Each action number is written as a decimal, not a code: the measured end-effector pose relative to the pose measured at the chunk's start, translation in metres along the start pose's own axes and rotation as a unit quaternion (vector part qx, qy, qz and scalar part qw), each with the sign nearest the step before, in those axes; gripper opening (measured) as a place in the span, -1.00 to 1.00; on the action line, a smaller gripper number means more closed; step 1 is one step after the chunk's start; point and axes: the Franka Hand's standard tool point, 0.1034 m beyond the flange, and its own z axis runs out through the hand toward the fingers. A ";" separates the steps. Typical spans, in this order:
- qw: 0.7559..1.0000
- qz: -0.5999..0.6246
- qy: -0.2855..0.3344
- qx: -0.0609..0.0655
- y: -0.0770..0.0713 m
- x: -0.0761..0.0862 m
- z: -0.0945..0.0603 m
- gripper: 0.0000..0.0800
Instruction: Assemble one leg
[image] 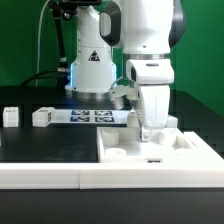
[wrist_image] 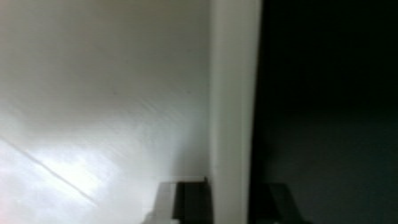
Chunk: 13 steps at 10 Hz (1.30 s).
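Black counter [image: 40, 145]: fingers [wrist_image: 183, 205] are clenching the rim at twelve o'clock on the tabletop [image: 190, 150]; tilting could jam it.

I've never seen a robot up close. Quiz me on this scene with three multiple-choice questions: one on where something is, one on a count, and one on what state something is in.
1. Where is the tool?
A. behind the robot's base
B. over the large white square piece
C. off the table

2. How many small loose white parts lie at the exterior view's left?
A. two
B. five
C. none

3. What is between the tool's fingers?
A. nothing
B. a black cable
C. the tabletop's white rim

Answers:
1 B: in the exterior view the tool hangs right over that piece.
2 A: two parts sit apart on the black table.
3 C: the wrist view shows the white rim running between the dark fingers.
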 end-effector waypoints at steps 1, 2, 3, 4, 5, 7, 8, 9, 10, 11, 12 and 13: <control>1.000 0.002 0.000 0.000 0.000 0.000 0.000 -0.85; 1.000 0.006 0.000 -0.001 0.000 0.000 0.000 -0.84; 1.000 0.006 0.000 0.000 0.000 -0.001 0.000 -0.84; 1.000 0.007 0.000 0.000 0.000 -0.001 0.000 -0.31; 1.000 0.007 0.000 0.000 0.000 -0.001 0.000 -0.31; 1.000 0.007 0.000 0.000 0.000 -0.001 0.000 0.45; 1.000 0.007 0.000 0.000 0.000 -0.001 0.000 0.45; 1.000 0.007 0.000 0.000 0.000 -0.002 0.000 0.59; 1.000 0.007 0.000 0.000 0.000 -0.002 0.000 0.61; 1.000 0.007 0.000 0.000 0.000 -0.002 0.000 0.61; 1.000 0.017 -0.001 -0.002 0.000 -0.001 -0.003 0.62; 1.000 0.031 -0.002 -0.008 -0.003 0.002 -0.014 0.62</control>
